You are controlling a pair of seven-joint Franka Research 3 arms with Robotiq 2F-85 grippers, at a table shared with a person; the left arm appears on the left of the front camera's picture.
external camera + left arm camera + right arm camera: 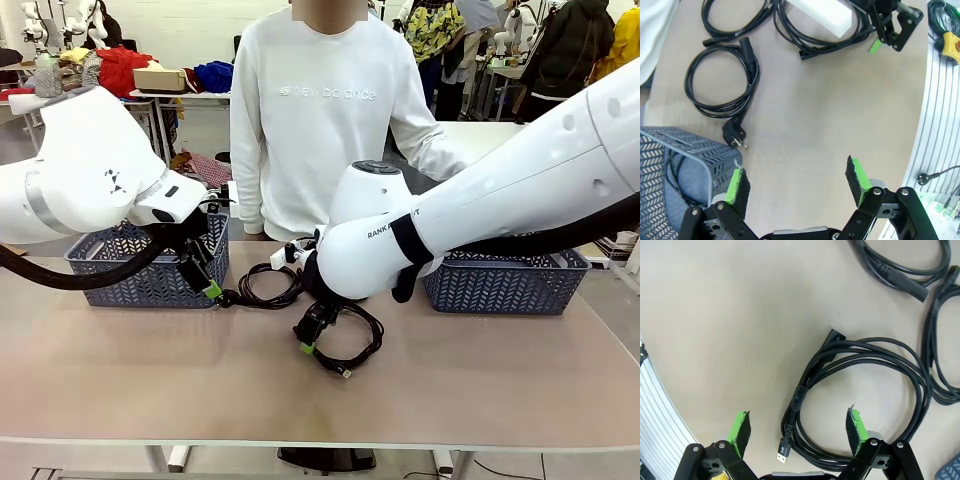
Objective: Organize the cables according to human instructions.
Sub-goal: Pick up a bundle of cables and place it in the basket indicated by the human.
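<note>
Three coiled black cables lie on the tan table in front of the human (320,110) in the white sweatshirt. My right gripper (315,338) (797,427) hangs open just above one coil (372,340) (796,400) with a small silver connector (783,450); the coil's near loops lie between the green pads. My left gripper (207,280) (797,180) is open over bare table beside the left basket (140,280) (690,150). A coil (755,70) with a chunky plug (735,135) lies beyond it. A cable shows inside that basket (669,162).
A second grey basket (505,285) stands at the right, behind my right arm. More cable loops (735,20) (900,270) lie toward the person. In the left wrist view an aluminium rail (940,125) marks the table's near edge. Bare table spans the front.
</note>
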